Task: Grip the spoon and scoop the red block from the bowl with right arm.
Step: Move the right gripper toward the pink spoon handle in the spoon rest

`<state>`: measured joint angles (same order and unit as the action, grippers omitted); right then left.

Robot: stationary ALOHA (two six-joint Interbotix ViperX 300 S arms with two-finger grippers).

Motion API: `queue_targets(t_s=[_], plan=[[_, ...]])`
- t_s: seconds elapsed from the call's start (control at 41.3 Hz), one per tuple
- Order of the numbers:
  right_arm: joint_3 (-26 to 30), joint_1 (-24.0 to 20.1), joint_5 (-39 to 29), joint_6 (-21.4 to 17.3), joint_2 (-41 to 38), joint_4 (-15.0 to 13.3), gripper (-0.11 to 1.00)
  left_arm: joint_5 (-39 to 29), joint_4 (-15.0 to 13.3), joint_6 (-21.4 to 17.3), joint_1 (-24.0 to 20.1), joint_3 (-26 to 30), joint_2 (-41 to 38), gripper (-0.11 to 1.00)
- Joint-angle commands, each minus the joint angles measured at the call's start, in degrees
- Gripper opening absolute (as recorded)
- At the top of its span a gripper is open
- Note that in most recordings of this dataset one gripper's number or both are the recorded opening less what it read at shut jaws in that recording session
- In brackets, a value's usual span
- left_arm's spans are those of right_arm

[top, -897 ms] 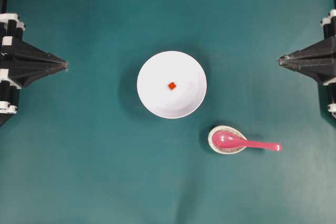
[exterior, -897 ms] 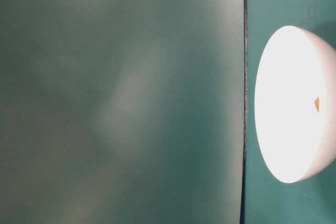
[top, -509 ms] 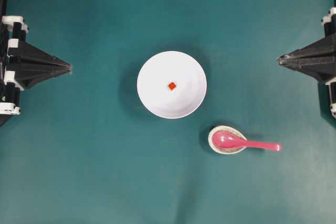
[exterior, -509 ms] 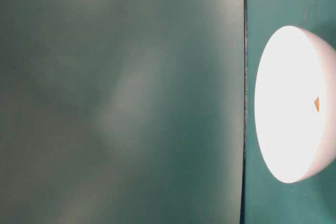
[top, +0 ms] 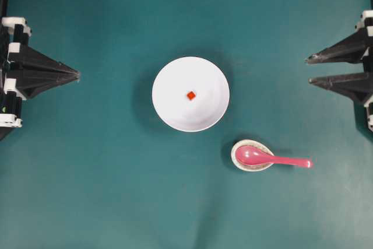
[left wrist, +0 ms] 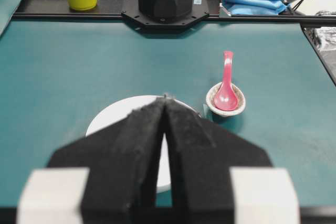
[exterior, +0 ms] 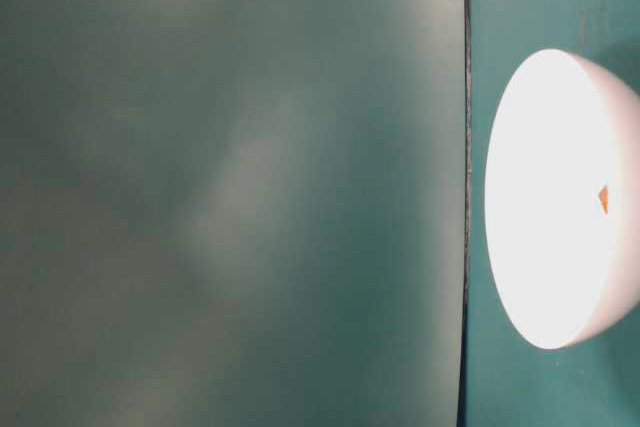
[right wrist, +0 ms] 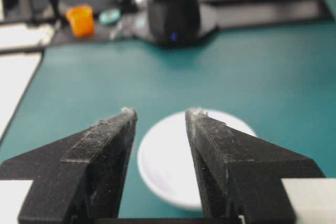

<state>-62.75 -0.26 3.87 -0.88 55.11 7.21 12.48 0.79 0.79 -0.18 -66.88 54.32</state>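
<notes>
My right jaws [top: 309, 69] stand apart and empty at the counter's [top: 105, 190] edge, ready for the spoon [top: 269, 158], whose scoop is propped in a speckled rest [top: 237, 162]. Farther off, the bowl [top: 175, 115] keeps the red block [top: 190, 95] centred; my left jaws [top: 77, 76] are together.

The spoon [top: 273, 158] looks glossy pink, like glazed ceramic or plastic. The bowl [top: 190, 94] is smooth, plain white. The counter [top: 116, 190] is covered in a matt teal sheet. Rough black pads [right wrist: 113, 145] line the tool fingers.
</notes>
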Motion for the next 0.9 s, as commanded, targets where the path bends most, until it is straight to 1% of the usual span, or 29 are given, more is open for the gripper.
queue_targets(t_s=[0.0,0.073,0.17,0.218,0.315,0.388,0.557,0.606,0.654,0.8,0.872], plan=[[1.6,-0.4,-1.8,0.1,-0.2,1.5,0.49,0.4,0.1,0.0,0.1,1.5,-0.3,0.00],[1.2,-0.9,-2.8,0.1,-0.4,2.9,0.46,0.3,0.2,0.0,0.1,1.6,-0.4,0.00],[0.4,-2.2,-3.9,0.1,-1.6,4.5,0.46,0.3,0.2,0.0,0.0,1.5,-0.4,0.00],[-0.3,-3.2,-4.0,0.1,-2.7,5.7,0.46,0.3,0.2,0.0,0.1,1.5,-0.4,0.00],[-2.0,-5.7,-2.6,0.1,-5.4,9.3,0.46,0.3,0.1,0.0,0.0,1.6,-0.4,0.00],[-3.4,-8.1,0.4,0.1,-7.6,11.9,0.46,0.3,0.2,0.0,0.1,1.5,-0.4,0.00],[-6.6,-15.5,13.5,0.1,-14.5,18.0,0.46,0.3,0.2,0.0,0.1,1.4,-0.5,0.00],[-7.3,-17.8,18.1,0.1,-16.8,20.2,0.46,0.3,0.2,0.0,0.0,1.4,-0.5,0.00],[-7.8,-20.7,23.4,0.1,-20.0,23.0,0.46,0.3,0.1,0.0,0.0,1.4,-0.5,0.00],[-8.5,-28.6,34.5,0.2,-27.7,30.5,0.46,0.2,0.2,0.0,0.0,1.3,-0.6,0.00],[-8.5,-33.2,40.1,0.3,-31.9,35.3,0.46,0.1,0.2,0.0,0.1,1.2,-0.6,0.00]])
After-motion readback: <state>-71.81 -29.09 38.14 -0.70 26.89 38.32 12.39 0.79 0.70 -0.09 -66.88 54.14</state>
